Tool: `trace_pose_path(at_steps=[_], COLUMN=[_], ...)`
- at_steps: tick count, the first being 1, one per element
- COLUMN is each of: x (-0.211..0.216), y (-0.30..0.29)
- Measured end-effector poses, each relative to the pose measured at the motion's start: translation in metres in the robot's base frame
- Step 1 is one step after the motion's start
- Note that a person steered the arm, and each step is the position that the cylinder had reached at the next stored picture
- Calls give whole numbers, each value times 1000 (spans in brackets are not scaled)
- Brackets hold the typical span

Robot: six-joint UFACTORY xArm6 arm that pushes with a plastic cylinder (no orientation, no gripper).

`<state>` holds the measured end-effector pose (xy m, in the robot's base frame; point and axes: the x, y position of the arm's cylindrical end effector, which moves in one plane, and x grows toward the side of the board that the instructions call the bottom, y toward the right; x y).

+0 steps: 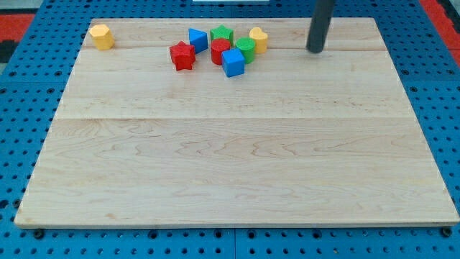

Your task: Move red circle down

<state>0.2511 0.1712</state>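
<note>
The red circle (219, 50) stands in a tight cluster near the view's top middle. Around it are a blue cube (233, 62) at its lower right, a green circle (246, 48) to its right, a green star (221, 34) above it, a blue block (198, 39) at its upper left and a red star (182, 55) to its left. A yellow block (259, 39) is at the cluster's right end. My tip (315, 50) touches the board well to the right of the cluster, apart from every block.
A yellow hexagon (102, 36) sits alone near the board's top left corner. The wooden board (237, 165) lies on a blue pegboard surface (21, 129).
</note>
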Motion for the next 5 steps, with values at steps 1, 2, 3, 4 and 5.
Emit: trace_pose_path(at_steps=[1,2,3,4,5], x=[-34,-36,-46,-49,-33], y=[-43,-110,-170,-221,-200])
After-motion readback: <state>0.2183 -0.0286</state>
